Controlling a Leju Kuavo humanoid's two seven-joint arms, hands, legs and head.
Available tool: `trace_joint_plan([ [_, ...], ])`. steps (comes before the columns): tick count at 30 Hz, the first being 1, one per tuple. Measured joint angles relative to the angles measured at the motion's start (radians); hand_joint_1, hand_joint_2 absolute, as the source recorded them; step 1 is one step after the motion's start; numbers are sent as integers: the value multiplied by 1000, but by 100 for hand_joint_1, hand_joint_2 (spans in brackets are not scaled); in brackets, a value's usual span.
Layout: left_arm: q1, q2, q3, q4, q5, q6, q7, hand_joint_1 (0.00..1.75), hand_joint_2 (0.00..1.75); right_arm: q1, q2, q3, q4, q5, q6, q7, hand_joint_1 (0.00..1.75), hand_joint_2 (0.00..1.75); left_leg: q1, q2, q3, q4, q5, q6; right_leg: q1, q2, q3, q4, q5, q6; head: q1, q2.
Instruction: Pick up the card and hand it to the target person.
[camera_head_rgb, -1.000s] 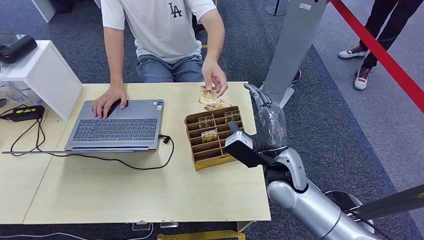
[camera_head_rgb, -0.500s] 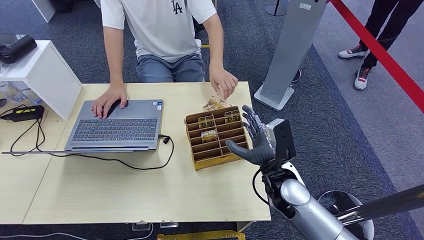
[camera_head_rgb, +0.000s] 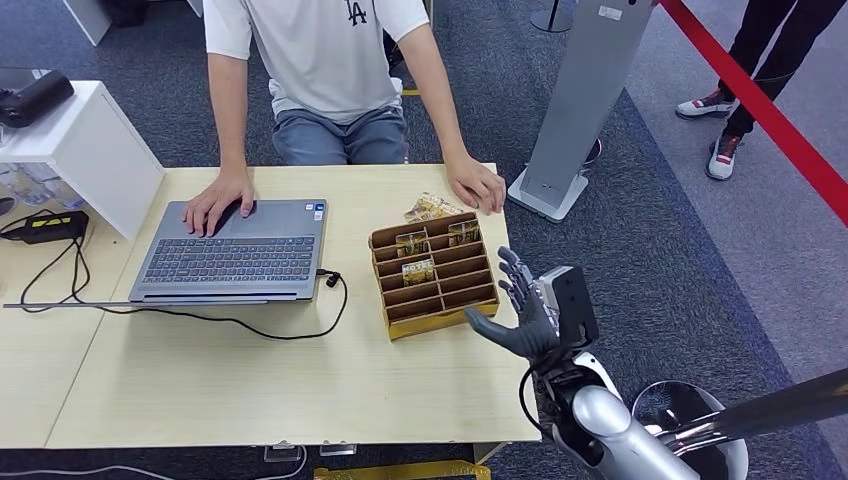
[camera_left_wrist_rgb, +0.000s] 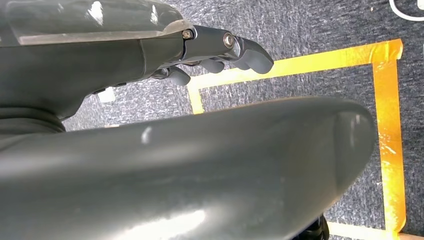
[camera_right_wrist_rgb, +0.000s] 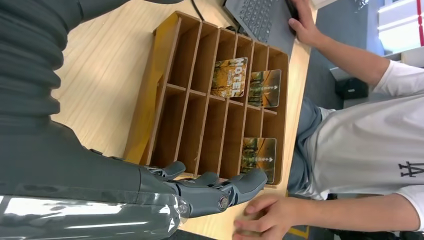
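Slotted wooden card rack (camera_head_rgb: 432, 275) beside right hand (camera_head_rgb: 528, 310), fingers (camera_head_rgb: 515, 280) spread, empty; left hand's (camera_left_wrist_rgb: 150, 55) grip unclear.

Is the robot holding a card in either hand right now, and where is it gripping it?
Neither hand holds anything. The right hand is open beside the card rack, fingers spread. The left hand hangs over the carpet, gripping nothing.

Person's (camera_head_rgb: 320, 60) face beyond the head view's edge

3 hotel cards (camera_right_wrist_rgb: 229, 77) stand in the wooden organizer's (camera_head_rgb: 433, 320) slots.
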Motion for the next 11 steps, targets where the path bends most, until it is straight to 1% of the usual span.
trace_joint_plan([
  [11,0,-2,-3,2,0,0,3,0,0,18,6,-24,-2,25,18,8,0,175,0,0,0,0,0,0,0,0,0,0,0,0,0,0],
])
